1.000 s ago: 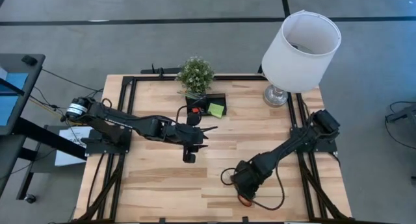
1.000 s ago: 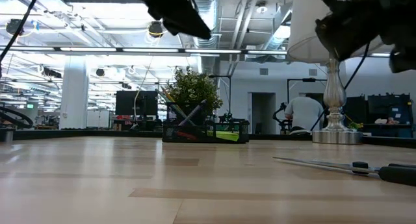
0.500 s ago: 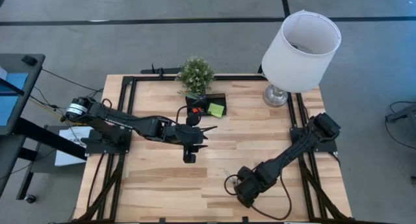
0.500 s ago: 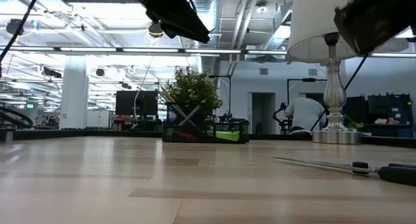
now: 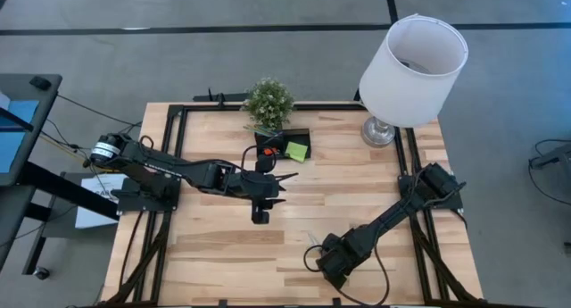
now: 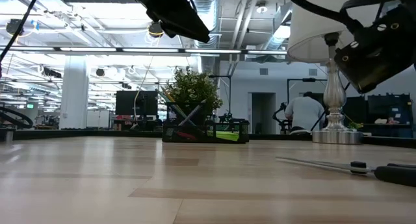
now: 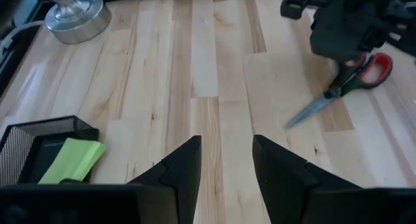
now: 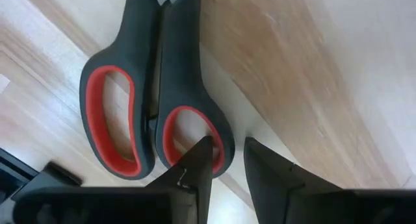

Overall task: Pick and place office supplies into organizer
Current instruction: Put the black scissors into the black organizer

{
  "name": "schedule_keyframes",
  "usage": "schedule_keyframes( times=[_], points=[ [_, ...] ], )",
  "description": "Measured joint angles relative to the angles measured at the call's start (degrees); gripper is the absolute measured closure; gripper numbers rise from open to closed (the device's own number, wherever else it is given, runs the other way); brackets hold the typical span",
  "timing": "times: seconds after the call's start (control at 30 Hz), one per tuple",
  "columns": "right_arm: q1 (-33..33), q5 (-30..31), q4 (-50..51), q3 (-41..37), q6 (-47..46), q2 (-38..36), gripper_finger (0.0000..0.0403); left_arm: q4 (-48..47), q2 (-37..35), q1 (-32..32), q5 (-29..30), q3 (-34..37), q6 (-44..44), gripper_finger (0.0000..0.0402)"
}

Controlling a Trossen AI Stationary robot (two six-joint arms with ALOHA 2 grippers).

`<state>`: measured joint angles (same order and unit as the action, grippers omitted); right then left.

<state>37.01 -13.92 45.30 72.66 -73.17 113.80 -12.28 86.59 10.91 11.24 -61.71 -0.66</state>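
Right gripper, hanging low over the near part of the table: its two dark fingers are standing slightly apart, gripping nothing, just above the black-and-red plastic handles of the scissors. The scissors are lying flat on the light wooden table, blades closed, near its front edge and toward the right.

Left gripper, waiting above the middle of the table: its fingers are also parted and empty.

Small black wire-mesh organizer tray, sitting at the back of the table, well apart from the scissors, is holding a lime-green sticky-note pad. Directly behind it is standing a green potted plant; a white-shaded lamp on a silver base is occupying the back right corner.
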Motion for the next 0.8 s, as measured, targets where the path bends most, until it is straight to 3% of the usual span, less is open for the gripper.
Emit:
schedule_keyframes(
  times=[0.37,0.6,0.8],
  points=[
    [0.5,3.4,0.5,0.0,-0.5,0.7,0.0324,0.0,0.0,0.0,0.1,0.0,-0.2,0.0269],
    [0.1,5.4,0.9,-0.1,0.0,0.7,0.0387,-0.1,0.0,0.1,-0.2,0.0,-2.0,0.0269],
    [-0.1,8.7,1.1,-0.1,2.0,0.2,0.0386,-0.5,-1.9,1.1,0.0,0.0,-1.0,0.0273]
  ],
)
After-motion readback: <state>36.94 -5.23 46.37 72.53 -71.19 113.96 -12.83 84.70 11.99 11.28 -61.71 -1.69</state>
